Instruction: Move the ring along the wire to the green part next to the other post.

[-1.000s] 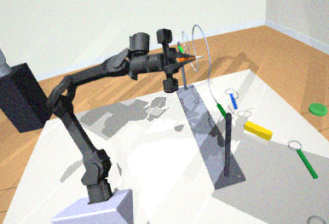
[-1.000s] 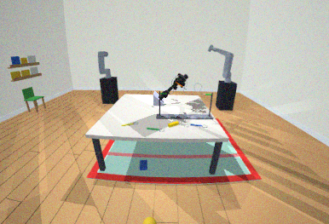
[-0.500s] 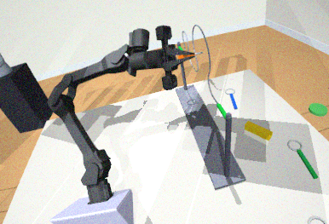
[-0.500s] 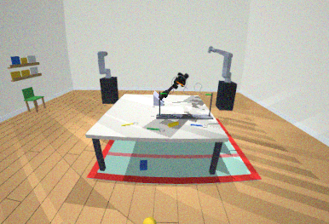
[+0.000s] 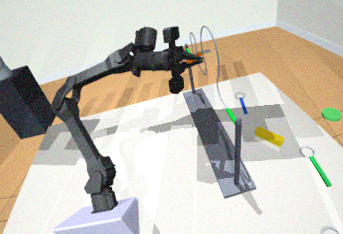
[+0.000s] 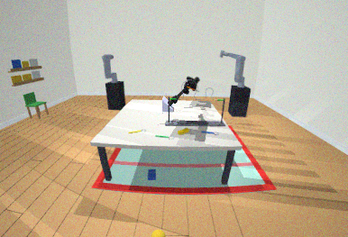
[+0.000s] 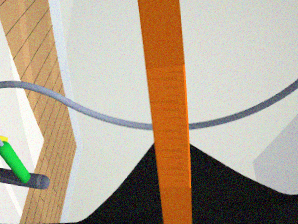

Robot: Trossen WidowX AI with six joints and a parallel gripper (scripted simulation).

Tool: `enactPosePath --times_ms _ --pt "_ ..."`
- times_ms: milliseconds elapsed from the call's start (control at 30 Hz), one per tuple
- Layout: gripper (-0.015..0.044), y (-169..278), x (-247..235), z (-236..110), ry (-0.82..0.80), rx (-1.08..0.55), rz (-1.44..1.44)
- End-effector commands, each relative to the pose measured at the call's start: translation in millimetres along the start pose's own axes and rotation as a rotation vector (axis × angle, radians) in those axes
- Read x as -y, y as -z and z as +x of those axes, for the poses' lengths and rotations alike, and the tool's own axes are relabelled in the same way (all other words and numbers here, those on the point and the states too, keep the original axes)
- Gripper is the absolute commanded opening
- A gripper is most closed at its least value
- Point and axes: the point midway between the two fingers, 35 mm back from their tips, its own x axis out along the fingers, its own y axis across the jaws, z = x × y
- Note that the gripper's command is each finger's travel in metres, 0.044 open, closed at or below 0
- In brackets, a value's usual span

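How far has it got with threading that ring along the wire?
Done: the gripper is shut on the orange handle. In hand: the ring is raised near the far post. Left: travel the grey wire to the green part by the near post, release, withdraw.
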Motion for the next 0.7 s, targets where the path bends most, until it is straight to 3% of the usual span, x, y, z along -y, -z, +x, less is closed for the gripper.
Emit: enactPosePath --times_ms 0,667 --pt "-0.0150 -0.6 0.2 -0.3 -0.019 0.007 0.042" --pt "-0.0150 -1.6 -7.9 0.4 -0.141 0.033 0.257"
